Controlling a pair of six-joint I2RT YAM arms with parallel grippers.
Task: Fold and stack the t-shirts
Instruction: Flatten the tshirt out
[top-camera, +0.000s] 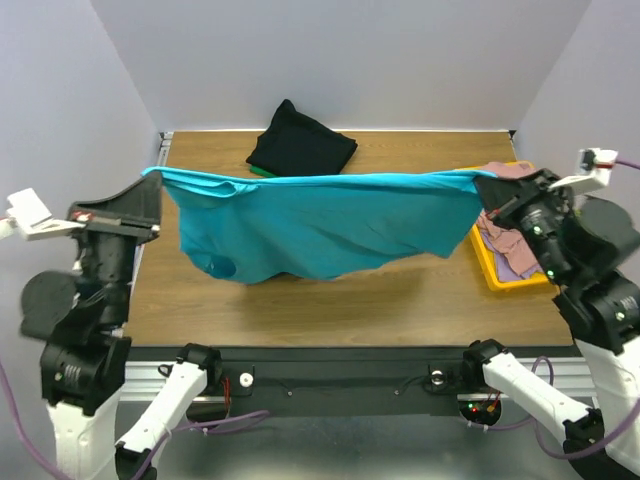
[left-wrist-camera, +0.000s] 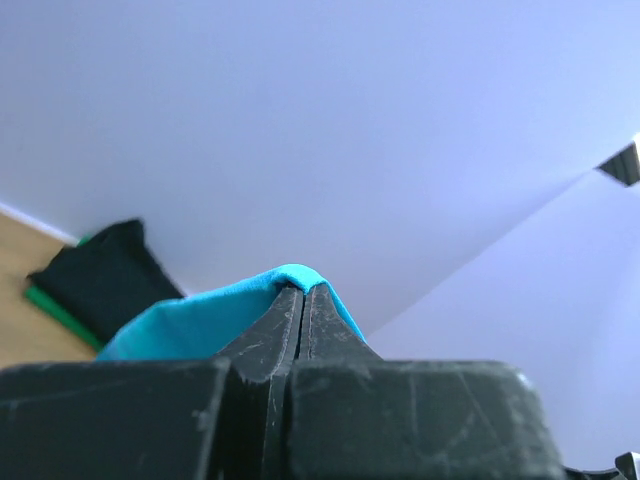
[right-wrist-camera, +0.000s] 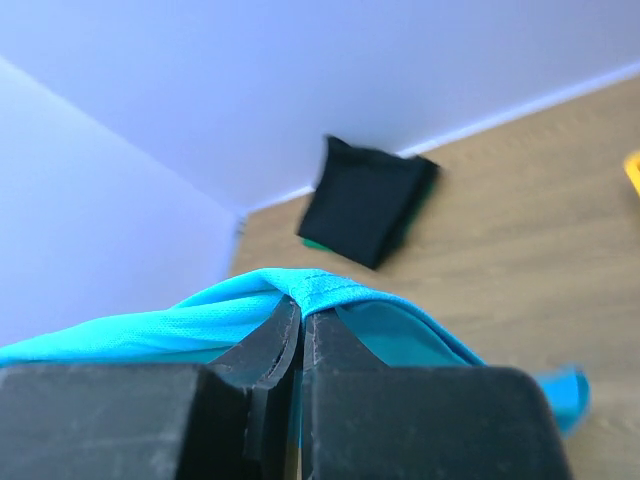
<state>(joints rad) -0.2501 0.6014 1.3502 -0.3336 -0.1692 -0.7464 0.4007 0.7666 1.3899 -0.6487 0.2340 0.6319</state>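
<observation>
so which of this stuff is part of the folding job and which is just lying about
Job: teal t-shirt, lifted and spread; black t-shirt, folded, on a green t-shirt; dusty pink t-shirt and lavender t-shirt in the yellow tray.
Lying about: yellow tray; wooden table.

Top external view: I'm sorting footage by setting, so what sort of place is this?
Probably a robot lab booth: plain pale walls box in a wooden table; left pincer and right pincer stretch a teal t-shirt.

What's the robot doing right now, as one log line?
left gripper: shut on teal fabric t-shirt | right gripper: shut on it | shirt: stretched over wooden table
</observation>
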